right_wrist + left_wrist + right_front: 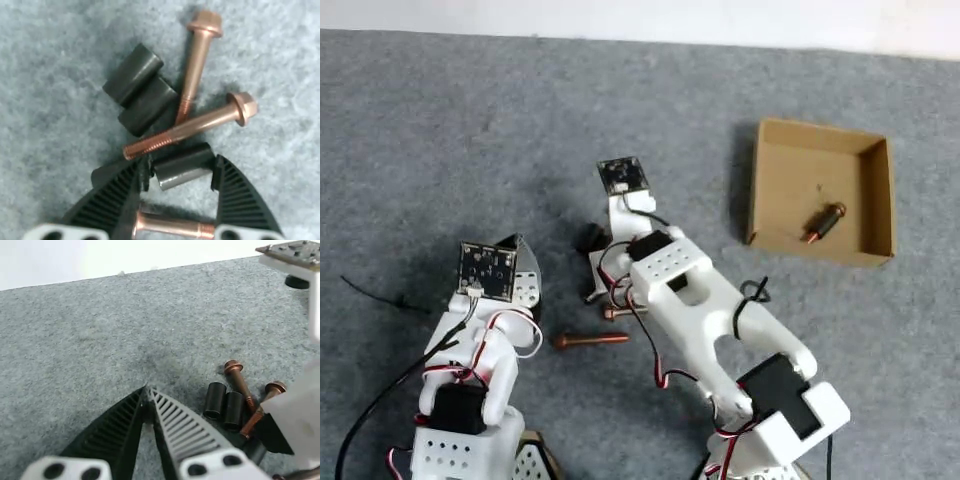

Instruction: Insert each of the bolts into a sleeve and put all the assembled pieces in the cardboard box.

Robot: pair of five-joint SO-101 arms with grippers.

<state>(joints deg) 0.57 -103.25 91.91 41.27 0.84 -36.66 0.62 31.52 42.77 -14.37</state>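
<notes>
We're on the sleeve pick. The right gripper (180, 176) is open around a black cylindrical sleeve (184, 164) mid-desk, beside a loose copper-coloured bolt (190, 127). The left gripper (147, 392) is clenched and empty. The brown cardboard box (760, 180), far right of the desk, holds one assembled piece (823, 222). Next we'd lift the sleeve and line it up with a bolt.

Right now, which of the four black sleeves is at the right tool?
The one lying between the right tool's fingers. The other three sleeves lie free, two of them side by side and touching.
</notes>
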